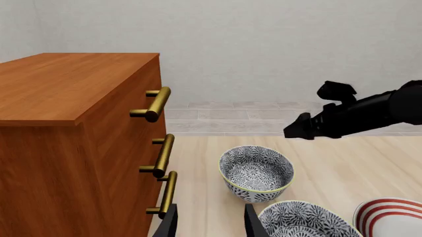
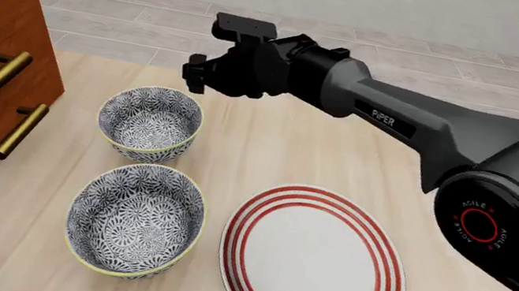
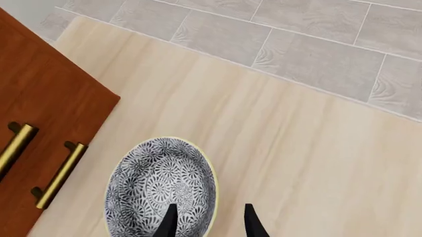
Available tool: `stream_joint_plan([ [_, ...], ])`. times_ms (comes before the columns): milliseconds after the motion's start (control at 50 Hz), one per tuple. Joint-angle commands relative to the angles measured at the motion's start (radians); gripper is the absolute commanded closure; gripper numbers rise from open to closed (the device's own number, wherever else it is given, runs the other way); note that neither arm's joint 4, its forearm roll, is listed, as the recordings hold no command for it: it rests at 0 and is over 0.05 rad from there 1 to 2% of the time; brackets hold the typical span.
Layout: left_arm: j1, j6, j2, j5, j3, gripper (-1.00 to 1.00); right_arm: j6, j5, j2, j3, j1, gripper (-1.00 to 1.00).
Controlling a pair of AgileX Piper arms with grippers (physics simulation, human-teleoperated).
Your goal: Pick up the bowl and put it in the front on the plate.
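The right gripper (image 2: 198, 71), jaws spread and empty, hovers above the far bowl (image 2: 149, 123); the left gripper (image 1: 209, 222), also spread, waits at the near left.

The bowl (image 2: 149, 124), deep, round, with a blue-grey and white floral pattern and a thin yellow rim, stands upright on the surface (image 2: 342, 160), farther back than its twin. The plate (image 2: 314, 261), flat and white with three red rings, lies nearer, to the right, bare.
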Motion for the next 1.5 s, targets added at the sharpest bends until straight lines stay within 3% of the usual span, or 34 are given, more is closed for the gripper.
stream_joint_plan([
  [20,0.0,0.0,0.0,0.0,0.0,-1.0,-0.03,0.037,0.056,-0.064,-0.004,-1.0],
  [760,0.0,0.0,0.0,0.0,0.0,-1.0,-0.093,0.048,0.14,-0.095,0.029,-1.0],
  [1500,0.0,0.0,0.0,0.0,0.0,-1.0,-0.11,0.041,0.186,-0.105,0.034,-1.0],
])
